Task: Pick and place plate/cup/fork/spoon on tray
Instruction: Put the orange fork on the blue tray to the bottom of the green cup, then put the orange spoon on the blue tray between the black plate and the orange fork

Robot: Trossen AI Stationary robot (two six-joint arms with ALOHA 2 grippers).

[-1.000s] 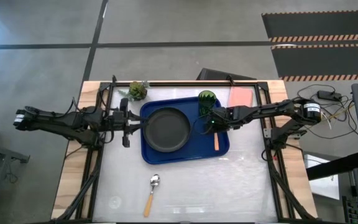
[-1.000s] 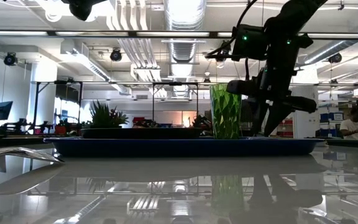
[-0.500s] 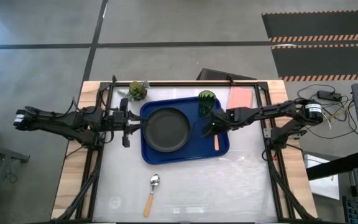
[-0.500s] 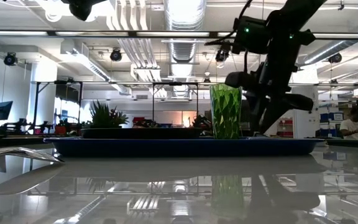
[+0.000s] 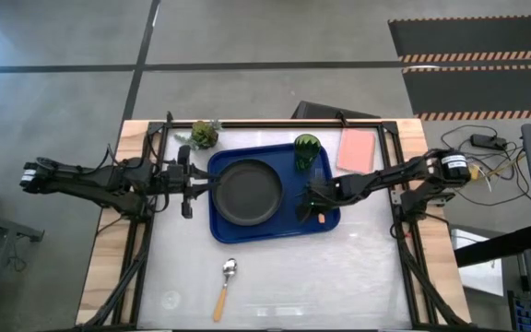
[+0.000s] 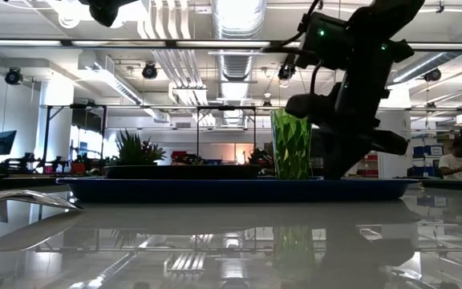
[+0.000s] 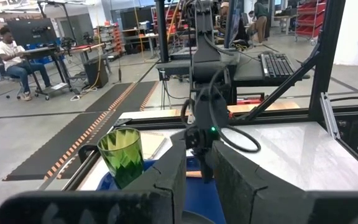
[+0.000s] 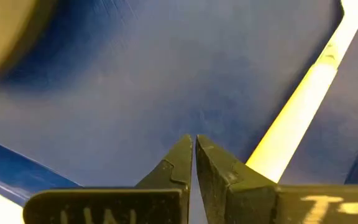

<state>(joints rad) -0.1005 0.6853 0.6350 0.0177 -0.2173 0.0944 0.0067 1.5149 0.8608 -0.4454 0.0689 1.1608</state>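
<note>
The dark blue tray (image 5: 224, 226) lies mid-table. On it are the black plate (image 5: 247, 191), the green cup (image 5: 306, 152) standing at its far right corner, and the fork, whose orange handle (image 5: 322, 211) lies near the tray's right lip. The spoon (image 5: 225, 286) lies on the bare table in front of the tray. My right gripper (image 5: 306, 205) is shut and empty, low over the tray floor (image 8: 166, 74) just left of the fork handle (image 8: 297, 115). My left gripper (image 7: 197, 177) is open by a narrow gap and empty, high above the tray's left edge.
A small leafy plant (image 5: 204, 134) stands behind the tray's far left corner. A pink flat rectangle (image 5: 356, 148) lies at the far right. In the low view the cup (image 6: 291, 144) stands above the tray's lip (image 6: 239, 189), and the spoon's bowl (image 6: 22, 201) is at the left.
My right gripper has moved from beside the cup toward the table's near edge, along the tray's right part, and now sits next to the fork handle. The cup, plate, fork and spoon have stayed where they were.
</note>
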